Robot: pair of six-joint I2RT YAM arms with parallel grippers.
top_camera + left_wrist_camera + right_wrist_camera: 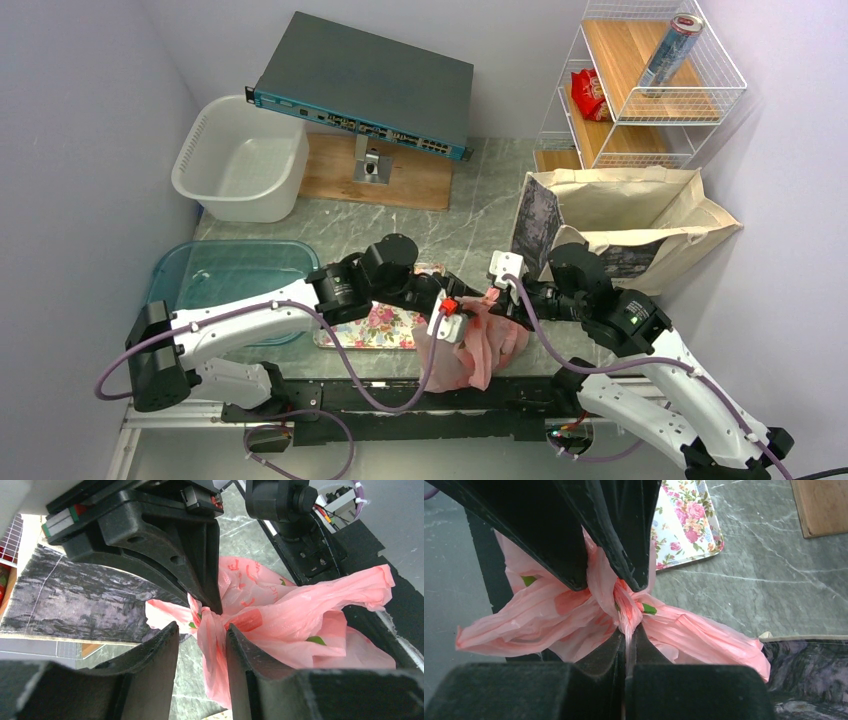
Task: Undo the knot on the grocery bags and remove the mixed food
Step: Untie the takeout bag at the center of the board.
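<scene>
At the near edge of the table (pixel 470 205) the pink bag (pixel 478 345) is held beside the floral tray (pixel 375 325); its knot (pixel 618 600) is pinched from one side; the right gripper (pixel 626 632) is closed flat on a thin fold, the left gripper (pixel 200 630) is part open around a thicker bunch; the canvas tote (pixel 640 215) is seen behind.

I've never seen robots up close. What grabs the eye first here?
The crumpled pink bag at the near edge of the table, with the right hand pinching its bunched top and the left hand part open around it. Behind it, to the right, a beige tote stands open, and a flowered tray lies left of the bag.
</scene>
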